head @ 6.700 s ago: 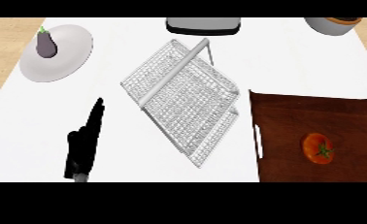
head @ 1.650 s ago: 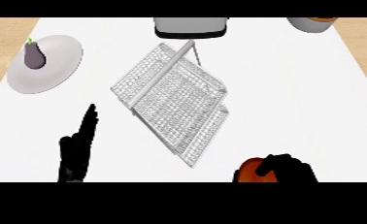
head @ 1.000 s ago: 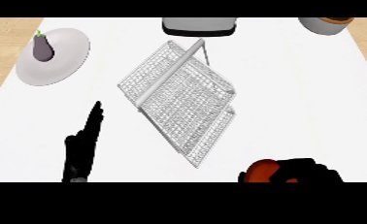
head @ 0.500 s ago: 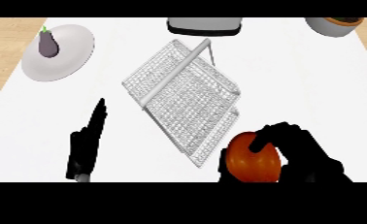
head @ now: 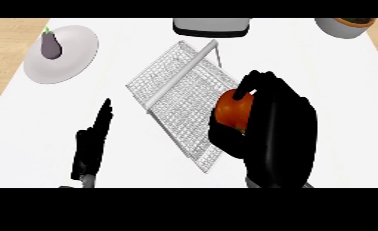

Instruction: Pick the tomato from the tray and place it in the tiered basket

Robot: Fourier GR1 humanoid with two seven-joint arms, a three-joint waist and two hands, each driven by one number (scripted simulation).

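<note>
Red and off its tray, the tomato (head: 233, 111) sits wrapped in the curled fingers of the right hand (head: 277, 125), above the wire tiered basket (head: 184, 97). Picking looks done; lowering and letting go remain. The left hand (head: 93, 147) rests open at lower left.

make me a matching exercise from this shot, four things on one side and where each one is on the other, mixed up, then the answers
Things:
1. tomato
2. eggplant
3. left hand
4. tiered basket

Places or states:
A. lying on the pale plate at the upper left
B. open, fingers straight, at the lower left of the counter
C. held in the curled right hand, over the basket's right edge
D. wire mesh in the middle of the white counter

Pairs: 1-C, 2-A, 3-B, 4-D
</note>
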